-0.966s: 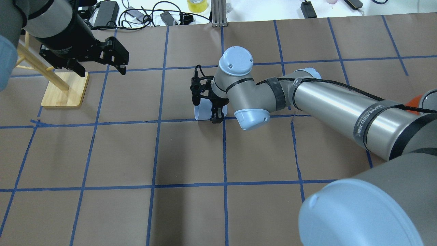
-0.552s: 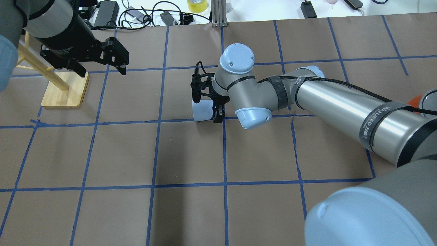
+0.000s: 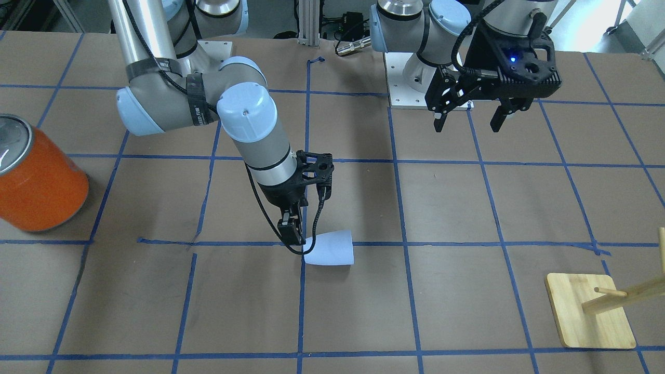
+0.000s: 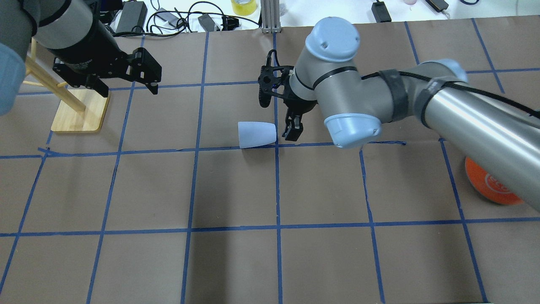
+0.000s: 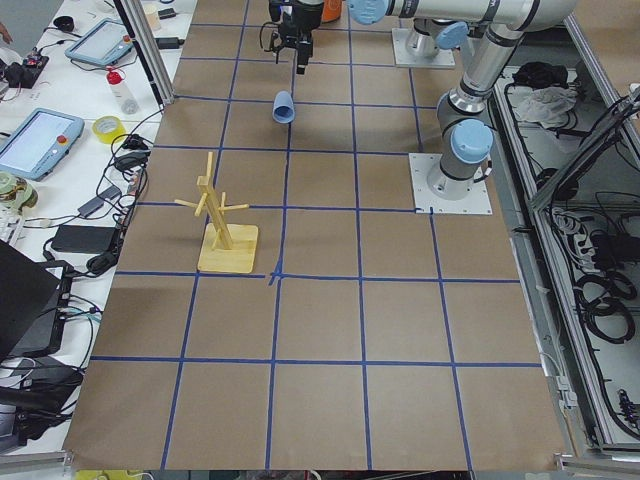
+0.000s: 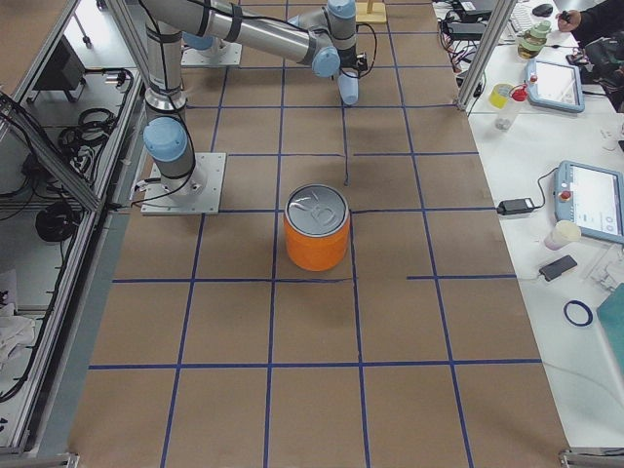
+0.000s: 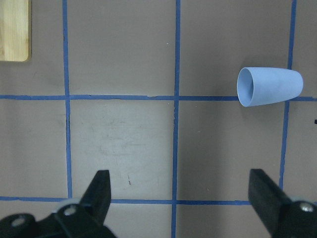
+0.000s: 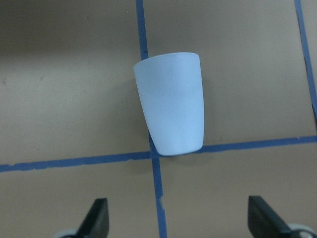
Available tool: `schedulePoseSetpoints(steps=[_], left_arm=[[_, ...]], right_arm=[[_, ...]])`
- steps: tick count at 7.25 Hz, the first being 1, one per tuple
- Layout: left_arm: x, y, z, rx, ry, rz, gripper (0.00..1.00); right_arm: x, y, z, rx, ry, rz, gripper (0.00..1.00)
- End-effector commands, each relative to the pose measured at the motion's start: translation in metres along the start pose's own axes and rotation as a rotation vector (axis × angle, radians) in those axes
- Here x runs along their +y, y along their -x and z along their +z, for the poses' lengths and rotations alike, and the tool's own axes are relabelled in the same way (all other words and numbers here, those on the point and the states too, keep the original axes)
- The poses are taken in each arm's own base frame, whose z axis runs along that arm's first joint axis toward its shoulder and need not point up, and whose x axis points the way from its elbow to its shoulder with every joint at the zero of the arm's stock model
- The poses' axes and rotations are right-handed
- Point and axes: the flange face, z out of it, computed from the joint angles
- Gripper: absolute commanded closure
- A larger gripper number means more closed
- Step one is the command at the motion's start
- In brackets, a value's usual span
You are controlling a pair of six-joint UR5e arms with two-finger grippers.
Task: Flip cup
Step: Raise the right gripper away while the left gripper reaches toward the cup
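Note:
The pale lavender-blue cup (image 4: 256,134) lies on its side on the brown table, on a blue tape line. Its rim points to the robot's left and its base toward my right gripper. It also shows in the front view (image 3: 330,249), the left wrist view (image 7: 270,87) and the right wrist view (image 8: 171,111). My right gripper (image 4: 291,131) is open and empty, raised just beside the cup's base, not touching it. My left gripper (image 4: 126,86) is open and empty, high over the table's left part, far from the cup.
A large orange can (image 3: 39,182) with a silver top stands on the robot's right side (image 4: 491,183). A wooden peg rack on a flat base (image 4: 80,110) stands on the left, under the left arm. Cables and boxes lie beyond the far edge.
My right gripper was around the cup; it has let go and drawn back to the right and upward. The cup stays on its side. The left arm has barely moved.

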Motion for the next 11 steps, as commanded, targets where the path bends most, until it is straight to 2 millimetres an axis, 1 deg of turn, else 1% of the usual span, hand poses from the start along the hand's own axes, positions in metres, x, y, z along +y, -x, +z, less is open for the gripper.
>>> schedulePoseSetpoints(steps=[1, 2, 3, 4, 5, 6, 7, 8, 9, 10, 11], left_arm=[[-0.001, -0.004, 0.012, 0.062, 0.026, -0.011, 0.0], [-0.011, -0.003, 0.033, 0.101, 0.057, -0.027, 0.0], [-0.02, -0.006, 0.057, 0.155, 0.08, -0.03, 0.0], [-0.038, -0.016, 0.08, 0.251, 0.045, -0.031, 0.0], [-0.047, -0.024, 0.112, 0.349, 0.078, -0.042, 0.0], [-0.048, -0.028, 0.166, 0.385, 0.143, -0.056, 0.0], [-0.05, -0.033, 0.198, 0.445, 0.111, -0.054, 0.0], [-0.057, -0.038, 0.222, 0.499, 0.116, -0.059, 0.0], [-0.058, -0.043, 0.241, 0.54, 0.138, -0.064, 0.0], [-0.06, -0.045, 0.258, 0.567, 0.167, -0.075, 0.0], [-0.06, -0.045, 0.276, 0.567, 0.192, -0.081, 0.0]], right_arm=[[0.058, 0.002, -0.089, -0.019, 0.022, 0.204, 0.0], [0.075, 0.004, -0.117, -0.007, 0.024, 0.297, 0.0], [0.086, 0.01, -0.147, 0.019, 0.032, 0.415, 0.0], [0.098, 0.013, -0.144, -0.035, 0.068, 0.592, 0.0], [0.101, 0.016, -0.157, -0.039, 0.105, 0.757, 0.0], [0.102, 0.014, -0.179, -0.023, 0.177, 0.875, 0.0], [0.099, 0.014, -0.203, -0.021, 0.223, 1.013, 0.0], [0.093, 0.011, -0.216, -0.001, 0.23, 1.183, 0.0], [0.089, 0.007, -0.228, 0.034, 0.21, 1.324, 0.0], [0.084, -0.003, -0.24, 0.07, 0.187, 1.456, 0.0], [0.083, -0.016, -0.241, 0.101, 0.184, 1.495, 0.0]])
